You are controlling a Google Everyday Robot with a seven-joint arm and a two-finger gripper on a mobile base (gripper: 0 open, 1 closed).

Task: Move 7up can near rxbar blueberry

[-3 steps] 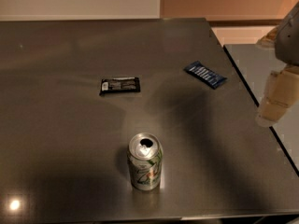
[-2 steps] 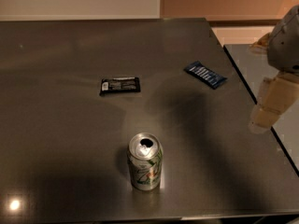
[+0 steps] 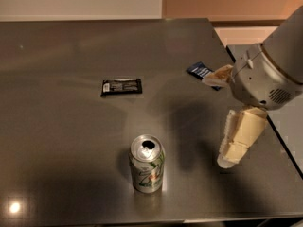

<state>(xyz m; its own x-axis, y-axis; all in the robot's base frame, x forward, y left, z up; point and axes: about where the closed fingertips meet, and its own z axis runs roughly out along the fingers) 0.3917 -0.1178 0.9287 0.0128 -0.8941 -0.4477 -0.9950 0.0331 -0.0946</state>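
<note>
Cream pincer [image 3: 217, 122], spread wide and empty, has moved inward, nearer the 7up can [image 3: 147, 163].

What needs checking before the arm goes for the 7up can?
1. 7up can upright and standing alone on the table: ok.
2. gripper open, empty, right of the can: ok.
3. gripper around the can: not ok, it is well apart from it.
4. rxbar blueberry in view, far right: ok.
5. Upper finger clear of the bar: cannot tell, they overlap in the view.
6. Black wrapper off the can-to-bar line: ok.
</note>
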